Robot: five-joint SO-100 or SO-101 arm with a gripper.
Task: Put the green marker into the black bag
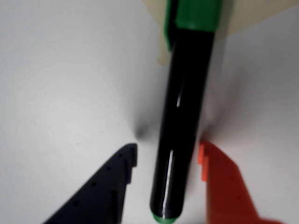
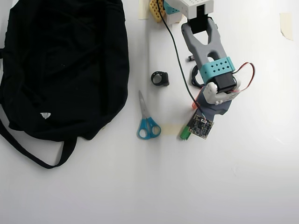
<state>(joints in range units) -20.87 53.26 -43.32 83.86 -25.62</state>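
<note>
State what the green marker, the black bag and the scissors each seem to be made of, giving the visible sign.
Green marker: likely glossy plastic; its black barrel shows sharp light streaks.
Black bag: soft matte fabric; it lies slumped with limp straps.
Scissors: blades look like grey metal, handles like smooth blue plastic, though too small to be sure.

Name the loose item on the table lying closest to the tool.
The green marker, lying between the tool's open fingers; the scissors lie farther away.
</note>
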